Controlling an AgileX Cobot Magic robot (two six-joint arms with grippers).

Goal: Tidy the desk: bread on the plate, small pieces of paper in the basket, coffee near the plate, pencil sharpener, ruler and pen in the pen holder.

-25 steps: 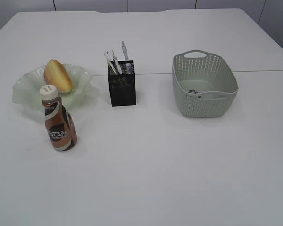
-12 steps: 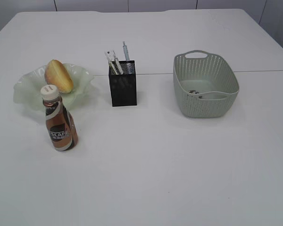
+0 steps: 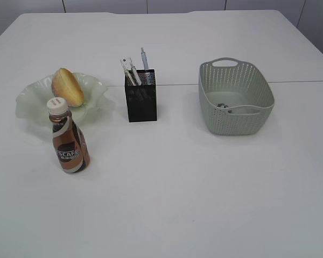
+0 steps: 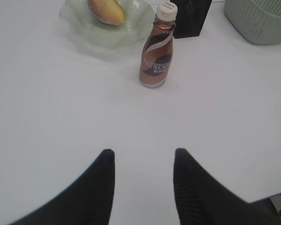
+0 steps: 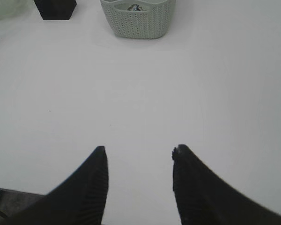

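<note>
The golden bread [image 3: 67, 86] lies on the pale green plate [image 3: 29, 102] at the left of the white desk [image 3: 177, 188]. Just in front of the plate stands the brown coffee [image 3: 68, 137] bottle, upright. The black mesh pen holder [image 3: 141, 95] in the middle holds a pen [image 3: 144, 58] and other thin sticks; I cannot pick out the ruler or pencil sharpener. The grey-green basket [image 3: 234, 97] at the right has small pieces of paper [image 3: 222, 105] inside. My left gripper [image 4: 143, 157] hangs open over bare desk, well short of the coffee [image 4: 158, 47]. My right gripper [image 5: 138, 153] is open too, far from the basket [image 5: 138, 18].
Neither arm shows in the exterior view. The desk's near edge appears at the bottom corners of both wrist views. A seam crosses the tabletop behind the pen holder and basket.
The objects sit a few pixels further right in the exterior view than a second ago; nothing was picked up or let go.
</note>
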